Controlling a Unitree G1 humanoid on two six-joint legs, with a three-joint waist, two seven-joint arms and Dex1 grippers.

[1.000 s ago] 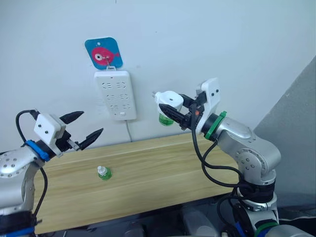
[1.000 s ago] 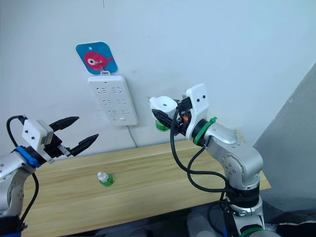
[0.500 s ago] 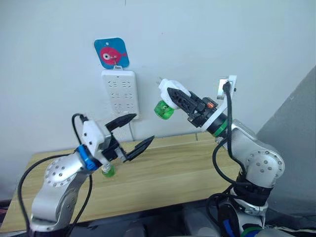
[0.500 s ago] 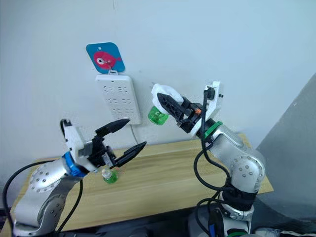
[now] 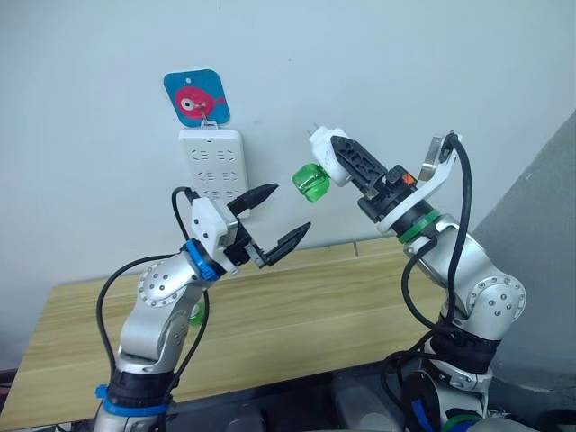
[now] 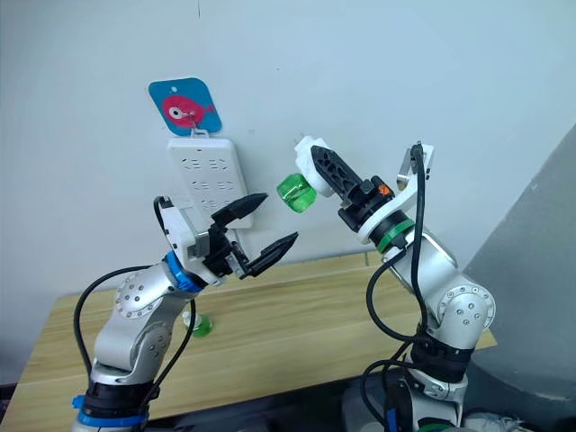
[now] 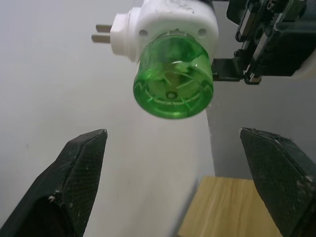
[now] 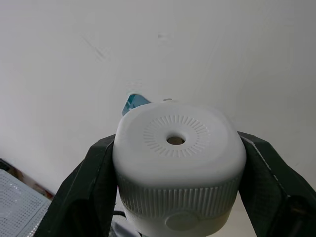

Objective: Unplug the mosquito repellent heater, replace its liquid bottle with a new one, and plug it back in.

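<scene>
The right gripper (image 5: 346, 160) is clamping the mosquito repellent heater (image 5: 326, 148) in mid-air, its green bottle (image 5: 311, 184) pointing down-left toward the left gripper (image 5: 277, 220), prongs aimed up at the wall. The left gripper is gaping wide and empty just below the bottle. Beneath them, a wooden bench (image 5: 342, 310) is carrying a spare bottle (image 6: 198, 324); a power strip (image 5: 212, 168) is hanging on the white wall

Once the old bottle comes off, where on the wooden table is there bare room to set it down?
Most of the wooden table is bare: the whole stretch right of the left end effector, out to the far right edge. The spare green bottle stands toward the left, partly behind the left arm, so that side is tighter.
</scene>
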